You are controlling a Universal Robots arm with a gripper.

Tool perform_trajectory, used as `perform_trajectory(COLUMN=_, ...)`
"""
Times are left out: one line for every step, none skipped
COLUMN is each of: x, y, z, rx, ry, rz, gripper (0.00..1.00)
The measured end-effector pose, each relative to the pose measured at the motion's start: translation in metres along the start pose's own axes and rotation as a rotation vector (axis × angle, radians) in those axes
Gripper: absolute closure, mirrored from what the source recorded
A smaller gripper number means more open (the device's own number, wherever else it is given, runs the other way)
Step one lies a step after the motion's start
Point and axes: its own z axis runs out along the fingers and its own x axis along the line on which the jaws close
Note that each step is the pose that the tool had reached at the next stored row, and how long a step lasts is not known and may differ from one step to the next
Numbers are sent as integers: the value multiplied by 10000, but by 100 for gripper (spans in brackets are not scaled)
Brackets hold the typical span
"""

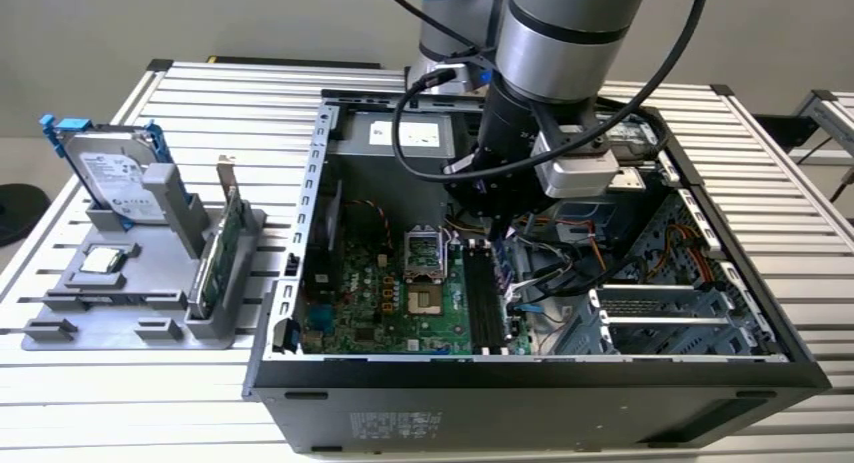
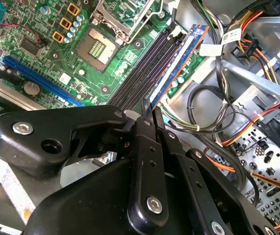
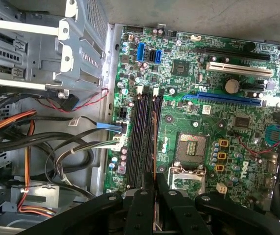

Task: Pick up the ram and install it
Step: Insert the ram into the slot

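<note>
The ram [image 2: 179, 63] is a thin blue-green stick standing on edge along the black memory slots [image 2: 140, 68] of the motherboard. In the first wrist view the ram [image 3: 154, 137] shows as a narrow line beside the slots [image 3: 140, 137]. My gripper [image 2: 148, 108] is shut on the ram's near end, with the black fingers [image 3: 147, 188] pressed close on both sides. In the exterior view the gripper [image 1: 499, 238] hangs low inside the open computer case, right over the slots [image 1: 481, 308]. I cannot tell whether the ram is fully seated.
The processor socket [image 3: 191, 147] lies next to the slots. Bundled cables [image 2: 228, 98] and a metal drive cage [image 1: 667, 313] crowd the other side. Outside the case, a grey fixture [image 1: 80, 318] holds a hard drive [image 1: 118, 178] and a green card [image 1: 220, 248].
</note>
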Motion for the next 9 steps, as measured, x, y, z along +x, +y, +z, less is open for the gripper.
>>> perform_trajectory(x=0, y=0, z=0, rx=0, ry=0, rz=0, gripper=100)
perform_trajectory(x=0, y=0, z=2, rx=1, ry=1, rz=0, gripper=100)
perform_trajectory(x=0, y=0, z=6, rx=2, ry=1, rz=0, gripper=100)
perform_trajectory(x=0, y=0, z=11, rx=4, ry=2, rz=0, gripper=100)
perform_trajectory(x=0, y=0, z=15, rx=0, ry=1, rz=0, gripper=100)
perform_trajectory(x=0, y=0, z=23, rx=-4, ry=0, rz=0, gripper=100)
perform_trajectory(x=1, y=1, z=32, rx=-9, ry=-1, rz=0, gripper=100)
perform_trajectory(x=0, y=1, z=43, rx=-13, ry=-1, rz=0, gripper=100)
perform_trajectory(x=0, y=1, z=51, rx=-17, ry=-1, rz=1, gripper=100)
